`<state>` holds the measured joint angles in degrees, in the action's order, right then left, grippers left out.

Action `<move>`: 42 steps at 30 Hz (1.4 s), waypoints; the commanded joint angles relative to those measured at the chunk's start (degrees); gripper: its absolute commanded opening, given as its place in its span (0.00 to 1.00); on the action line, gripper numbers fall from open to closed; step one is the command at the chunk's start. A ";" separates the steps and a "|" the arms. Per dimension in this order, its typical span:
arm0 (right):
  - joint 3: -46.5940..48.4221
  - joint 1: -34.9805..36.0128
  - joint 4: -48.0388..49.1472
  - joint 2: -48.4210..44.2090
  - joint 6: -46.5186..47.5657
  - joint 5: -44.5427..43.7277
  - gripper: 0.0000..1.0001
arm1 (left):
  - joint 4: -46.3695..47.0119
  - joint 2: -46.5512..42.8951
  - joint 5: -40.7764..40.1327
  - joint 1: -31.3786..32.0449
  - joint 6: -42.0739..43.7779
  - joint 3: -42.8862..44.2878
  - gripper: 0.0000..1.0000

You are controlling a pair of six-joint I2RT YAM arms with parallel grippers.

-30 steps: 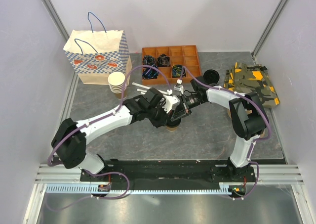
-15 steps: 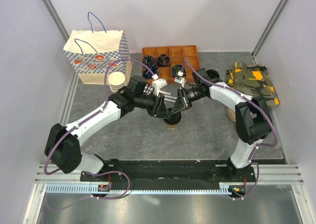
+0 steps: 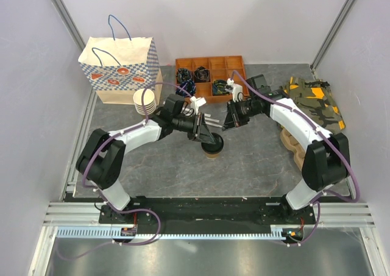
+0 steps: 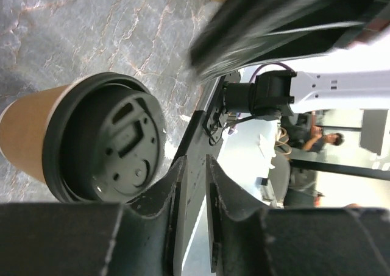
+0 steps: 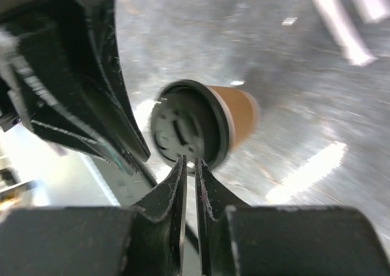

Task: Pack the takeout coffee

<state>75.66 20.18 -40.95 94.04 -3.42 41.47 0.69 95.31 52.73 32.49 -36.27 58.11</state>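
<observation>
**Top view:** the takeout coffee [image 3: 212,145] (kraft cup, black lid on) stands upright on the grey bench [image 3: 256,160]. It's abt mid-bench, in front of the orange compartment tray [image 3: 210,75]. The left fingers [image 3: 205,133] come in from the left, tips over the middle of the lid. The right fingers [image 3: 228,116] hang behind and to the right of the cup, clear of it. Back-left is a paper bag w/ blue handles [image 3: 119,69], w/ a stack of lidless paper cups [image 3: 145,100] just in front of it. Camo fabric [image 3: 311,102] lies back-right.

**Left wrist:** the left fingers [image 4: 164,197] are a narrow slit apart, nothing btwn them. The coffee [image 4: 103,145] sits just beside one finger, outside the gap. Can't tell if that finger touches the lid rim.

**Right wrist (blurry):** the right fingers [image 5: 170,191] are only a thin gap apart, and the gap is empty. The coffee [image 5: 195,127] is just past the tips, lid toward the cam. The left fingers [image 5: 91,93] are dark shapes close beside the lid.
</observation>
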 commanded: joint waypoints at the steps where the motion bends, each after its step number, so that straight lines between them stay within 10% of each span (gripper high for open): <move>1: 3.27 1.52 -4.04 -3.16 4.65 -12.28 0.17 | 5.90 2.86 2.82 -0.23 -5.21 0.08 0.23; 25: 10.39 12.86 -8.97 -1.67 6.85 -23.89 0.26 | 3.00 7.88 1.23 -1.82 -5.39 -0.89 0.05; 42: -0.86 13.39 -2.38 3.70 9.40 -24.16 0.16 | -3.06 9.90 -0.96 -1.90 -1.17 0.16 0.02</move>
<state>77.71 33.15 -44.16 96.25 4.78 18.68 2.90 102.94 54.74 30.94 -41.04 57.89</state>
